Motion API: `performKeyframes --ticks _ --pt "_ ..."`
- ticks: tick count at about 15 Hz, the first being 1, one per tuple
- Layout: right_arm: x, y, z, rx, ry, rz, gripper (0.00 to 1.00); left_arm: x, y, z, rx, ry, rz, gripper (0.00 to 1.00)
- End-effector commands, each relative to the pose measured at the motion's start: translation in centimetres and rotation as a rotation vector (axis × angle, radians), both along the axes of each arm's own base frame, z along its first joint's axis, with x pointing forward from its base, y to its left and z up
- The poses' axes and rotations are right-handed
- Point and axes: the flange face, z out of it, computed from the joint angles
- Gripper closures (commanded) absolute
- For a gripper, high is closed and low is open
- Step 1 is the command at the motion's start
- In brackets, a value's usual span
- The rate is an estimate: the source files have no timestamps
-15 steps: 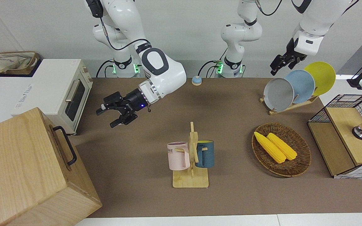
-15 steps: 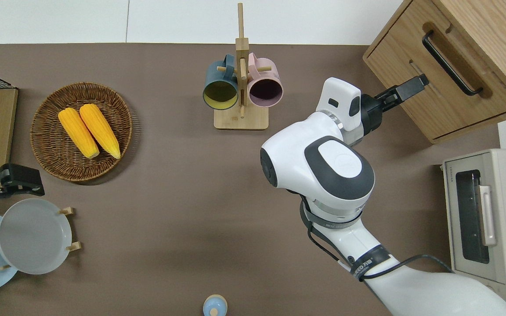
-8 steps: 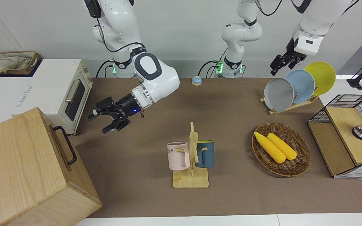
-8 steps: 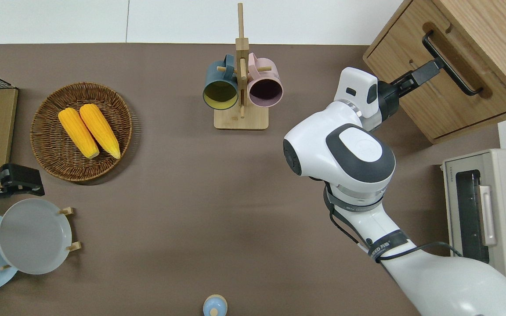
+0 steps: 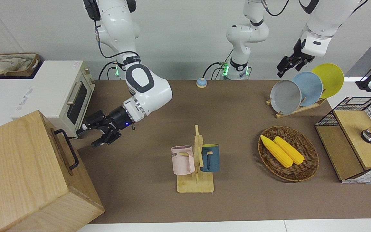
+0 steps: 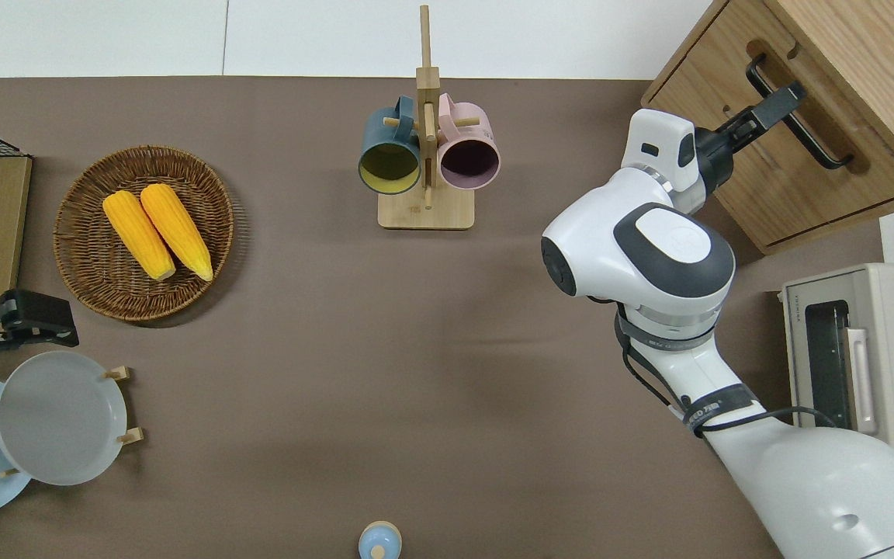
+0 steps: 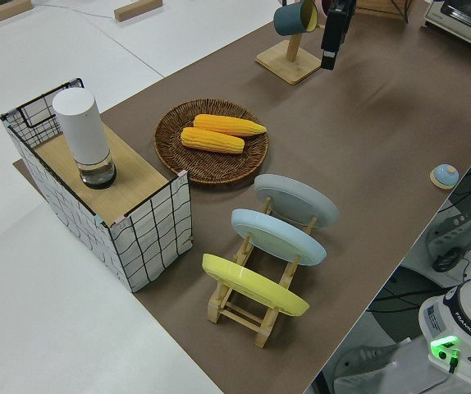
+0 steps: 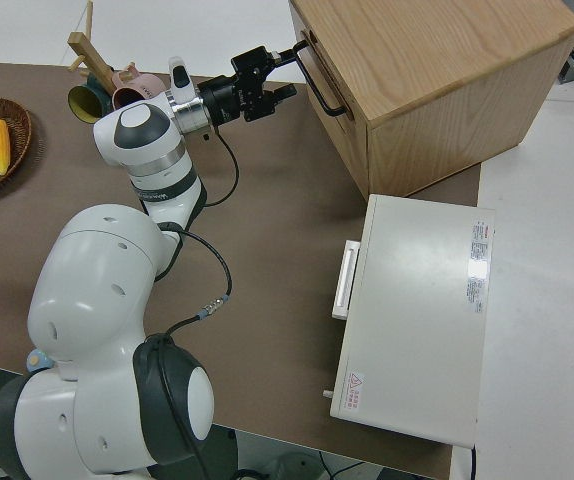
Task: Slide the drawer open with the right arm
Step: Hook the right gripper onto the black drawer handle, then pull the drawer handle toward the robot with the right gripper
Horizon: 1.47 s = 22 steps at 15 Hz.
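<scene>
The drawer (image 6: 819,182) is a wide light-wood front in the big pale wooden cabinet (image 5: 21,167) at the right arm's end of the table. It looks shut. Its black loop handle (image 5: 67,149) also shows in the overhead view (image 6: 804,124) and the right side view (image 8: 323,80). My right gripper (image 5: 87,138) is open and empty, pointing at the handle; it also shows in the overhead view (image 6: 779,104) and the right side view (image 8: 289,74). In the front view a short gap lies between its fingertips and the handle. My left gripper (image 5: 283,67) is parked.
A white toaster oven (image 5: 72,96) stands beside the cabinet, nearer to the robots. A mug rack (image 5: 196,161) with a pink and a blue mug stands mid-table. A basket of corn (image 5: 288,153), a plate rack (image 5: 301,90) and a wire-mesh cabinet (image 5: 356,138) are toward the left arm's end.
My right arm has swung toward the wooden cabinet, carrying the open gripper from over the table up to the drawer handle. The drawer and the left arm have not moved.
</scene>
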Motion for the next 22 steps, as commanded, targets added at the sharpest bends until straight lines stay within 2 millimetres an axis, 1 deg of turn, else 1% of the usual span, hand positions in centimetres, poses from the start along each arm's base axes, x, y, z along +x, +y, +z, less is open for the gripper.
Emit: performKeyframes --ticks 1,3,4,5,6,7,8,9,10,16,18,22 --pt "1.2 -1.7 -1.0 -0.035 -0.024 0.045 0.124 -0.3 0.0 0.4 -0.005 -0.007 -0.009 0.01" --pt "1.4 -2.6 -1.1 -0.035 -0.018 0.051 0.163 -0.3 0.0 0.4 -0.005 -0.007 -0.009 0.01" --pt "1.6 -3.4 -1.2 -0.044 -0.015 0.059 0.213 -0.3 0.0 0.4 -0.005 -0.007 -0.009 0.01" --pt "1.8 -3.8 -1.4 -0.046 -0.014 0.064 0.257 -0.3 0.0 0.4 -0.005 -0.007 -0.009 0.01" --pt "1.8 -3.8 -1.5 -0.046 -0.015 0.066 0.361 -0.3 0.0 0.4 -0.005 -0.007 -0.009 0.01" --pt "1.8 -3.7 -1.4 -0.041 -0.016 0.065 0.512 -0.3 0.0 0.4 -0.005 -0.007 -0.009 0.01" --pt "1.7 -3.4 -1.4 -0.036 -0.016 0.064 0.637 -0.3 0.0 0.4 -0.005 -0.007 -0.009 0.01" --pt "1.6 -3.1 -1.4 -0.035 -0.017 0.063 0.738 -0.3 0.0 0.4 -0.005 -0.007 -0.009 0.01" --pt "1.5 -2.7 -1.5 -0.033 -0.015 0.061 0.778 -0.3 0.0 0.4 -0.005 -0.007 -0.009 0.01" --pt "0.5 0.2 -1.5 -0.016 -0.011 0.02 0.787 -0.3 0.0 0.4 -0.005 -0.007 -0.009 0.01" --pt "0.3 0.6 -1.5 -0.014 -0.009 0.007 0.787 -0.3 0.0 0.4 -0.005 -0.007 -0.009 0.01" --pt "-0.6 2.6 -1.3 -0.006 -0.006 -0.023 0.787 -0.3 0.0 0.4 -0.005 -0.007 -0.009 0.01"
